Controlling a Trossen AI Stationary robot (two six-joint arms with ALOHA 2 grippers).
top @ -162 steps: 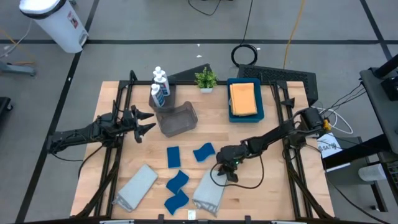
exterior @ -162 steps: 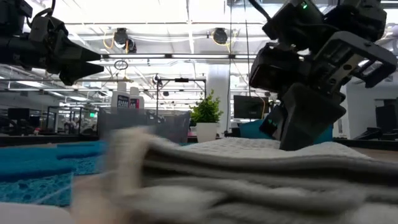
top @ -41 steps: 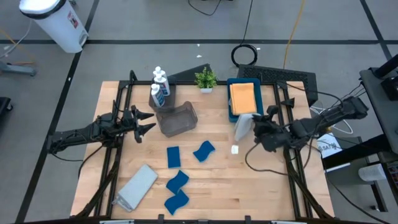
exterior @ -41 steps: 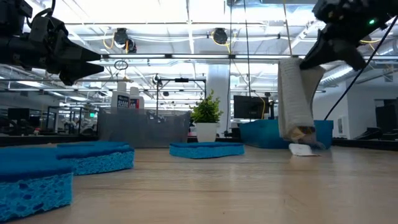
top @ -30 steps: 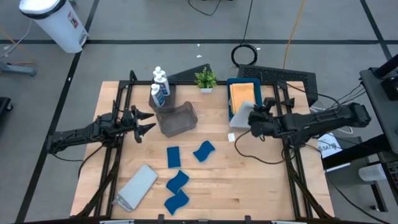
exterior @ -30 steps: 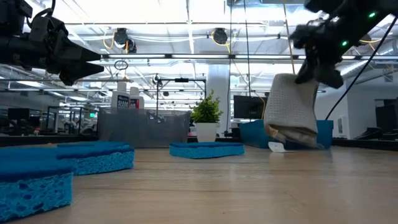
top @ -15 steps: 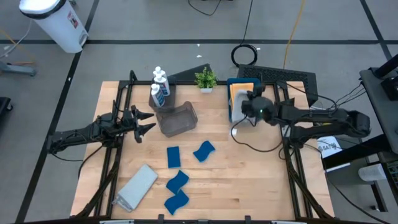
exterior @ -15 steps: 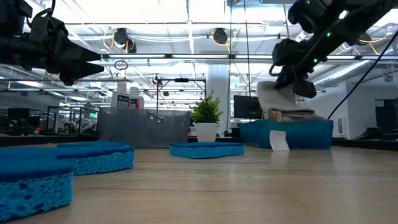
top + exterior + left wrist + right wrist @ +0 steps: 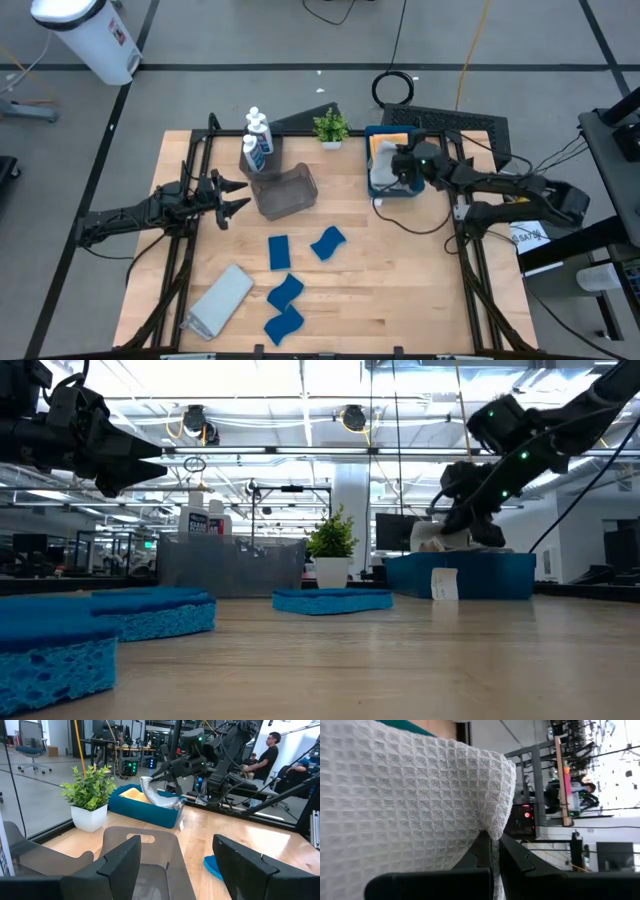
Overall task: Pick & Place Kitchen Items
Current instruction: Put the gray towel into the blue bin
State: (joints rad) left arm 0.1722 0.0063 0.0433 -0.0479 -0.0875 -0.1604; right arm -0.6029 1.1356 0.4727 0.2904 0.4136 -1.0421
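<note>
My right gripper point(image 9: 398, 166) is over the blue tray point(image 9: 416, 186) at the far right, shut on a grey waffle cloth point(image 9: 382, 168). The cloth lies in the tray, partly on an orange cloth point(image 9: 393, 142), and its white tag point(image 9: 443, 583) hangs down the tray's outer wall. My left gripper point(image 9: 240, 196) waits open and empty beside a grey bin point(image 9: 286, 190). Three white bottles point(image 9: 256, 140) stand at the far left. Several blue sponges point(image 9: 279, 250) and a second grey cloth point(image 9: 220, 298) lie near the front. My right gripper pinches the grey cloth between its two fingers at a folded edge point(image 9: 492, 827); how many layers, I cannot tell. The fingers slant down from the table's right side. The cloth rests slack in the tray point(image 9: 432, 540), below the fingers point(image 9: 470, 510).
A potted plant point(image 9: 331, 127) stands at the far edge, left of the tray. The grey bin stands open between my left gripper and the tray. Dark frame rails point(image 9: 470, 250) run along both table sides. People sit in the room beyond the table point(image 9: 265, 755).
My right gripper has carried the grey cloth toward the table's far edge and down over the tray. The cloth, which hung beside the tray's near wall, now lies in the tray with its tag over the wall.
</note>
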